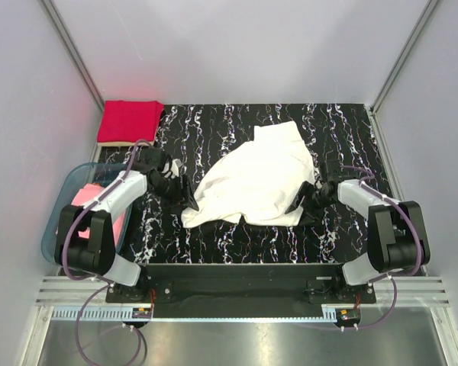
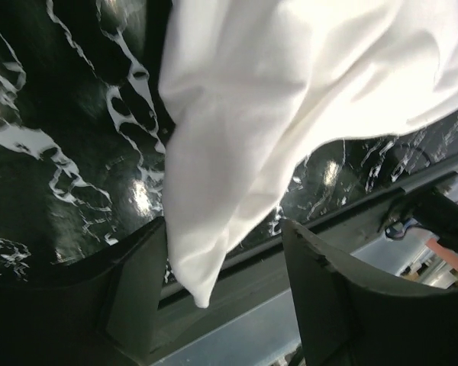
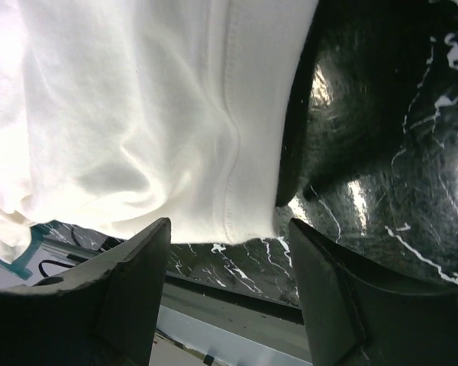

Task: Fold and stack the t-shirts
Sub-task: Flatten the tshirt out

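White t-shirt [image 1: 256, 179] lies spread and rumpled across the middle of the black marbled counter [image 1: 343, 130], one end reaching toward the far side and the other bunched nearer the arms. It is not yet folded. A red folded shirt [image 1: 128, 120] sits at the far left corner, well apart from it, and a blue bin [image 1: 57, 221] with something pink inside stands off the counter's left edge.

The left fingers [image 1: 185, 192] are at the shirt's near-left corner. They are spread wide, and in the wrist view a drooping point of white cloth hangs in the gap between them without being pinched. The right fingers [image 1: 301, 204] sit at the shirt's right edge, also spread apart, with the stitched hem [image 3: 230, 183] lying just ahead of the gap. Whether either fingertip is already brushing the fabric is hard to say from these angles.

The cloth looks thin, light and limp. It should sag and crease wherever it is unsupported and slide easily on the glossy surface. The double-stitched hem and the corners are probably the firmest places to pinch. A hold taken on one layer only at both sides would let the shirt be drawn flat before any fold.
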You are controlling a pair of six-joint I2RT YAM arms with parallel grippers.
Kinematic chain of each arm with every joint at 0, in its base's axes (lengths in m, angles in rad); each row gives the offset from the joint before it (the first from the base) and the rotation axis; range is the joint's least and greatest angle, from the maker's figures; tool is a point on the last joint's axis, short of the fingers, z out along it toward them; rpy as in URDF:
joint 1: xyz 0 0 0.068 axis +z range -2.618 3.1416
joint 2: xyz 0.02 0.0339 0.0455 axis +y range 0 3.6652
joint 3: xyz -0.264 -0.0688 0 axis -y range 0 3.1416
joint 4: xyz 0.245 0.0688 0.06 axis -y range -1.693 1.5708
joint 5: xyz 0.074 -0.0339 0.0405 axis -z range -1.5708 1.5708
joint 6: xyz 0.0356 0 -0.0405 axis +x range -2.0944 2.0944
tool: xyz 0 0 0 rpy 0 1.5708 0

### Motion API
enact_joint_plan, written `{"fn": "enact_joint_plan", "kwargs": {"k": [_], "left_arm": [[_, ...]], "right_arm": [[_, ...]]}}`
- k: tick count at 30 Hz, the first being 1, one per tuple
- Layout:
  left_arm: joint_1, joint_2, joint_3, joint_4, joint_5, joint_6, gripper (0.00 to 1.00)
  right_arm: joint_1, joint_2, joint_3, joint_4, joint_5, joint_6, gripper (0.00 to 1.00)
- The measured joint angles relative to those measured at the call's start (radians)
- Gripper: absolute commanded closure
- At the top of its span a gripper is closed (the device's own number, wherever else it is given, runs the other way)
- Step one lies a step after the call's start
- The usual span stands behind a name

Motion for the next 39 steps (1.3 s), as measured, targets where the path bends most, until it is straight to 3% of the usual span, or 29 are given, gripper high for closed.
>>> {"fn": "enact_joint_plan", "kwargs": {"k": [5,6,8,9,10,14,17,24,30,34,39], "left_arm": [[0.002,0.102,0.087,-0.003,-0.032,0.035,0.47],[0.002,0.124,0.097,-0.002,-0.038,0.039,0.53],[0.002,0.157,0.107,-0.003,-0.051,0.044,0.71],[0.002,0.173,0.113,-0.006,-0.055,0.048,0.9],[0.002,0.188,0.121,-0.009,-0.058,0.051,0.98],[0.003,0.212,0.158,-0.018,-0.089,0.057,1.0],[0.003,0.169,0.191,-0.029,-0.135,0.042,1.0],[0.002,-0.286,0.194,-0.028,-0.245,-0.013,1.0],[-0.002,-0.625,0.175,-0.049,-0.302,-0.038,1.0],[-0.006,-0.615,0.18,-0.08,-0.328,-0.039,1.0],[-0.011,-0.381,0.341,-0.137,-0.348,-0.034,1.0]], "right_arm": [[-0.001,0.064,0.011,0.04,-0.004,-0.008,0.58],[-0.001,0.074,0.014,0.049,-0.004,-0.01,0.73],[-0.001,0.1,0.027,0.06,-0.002,-0.022,0.89],[-0.001,0.108,0.034,0.063,-0.001,-0.022,0.94],[-0.001,0.113,0.042,0.064,0.001,-0.023,1.0],[-0.001,0.1,0.085,0.039,0.013,-0.031,1.0],[-0.002,-0.002,0.133,-0.047,0.064,-0.046,1.0],[-0.002,-0.446,0.377,-0.269,0.177,-0.101,1.0],[-0.002,-0.711,0.485,-0.449,0.199,-0.112,1.0],[-0.002,-0.766,0.579,-0.552,0.237,-0.111,1.0],[-0.002,-0.661,0.732,-0.573,0.307,-0.138,1.0]]}}
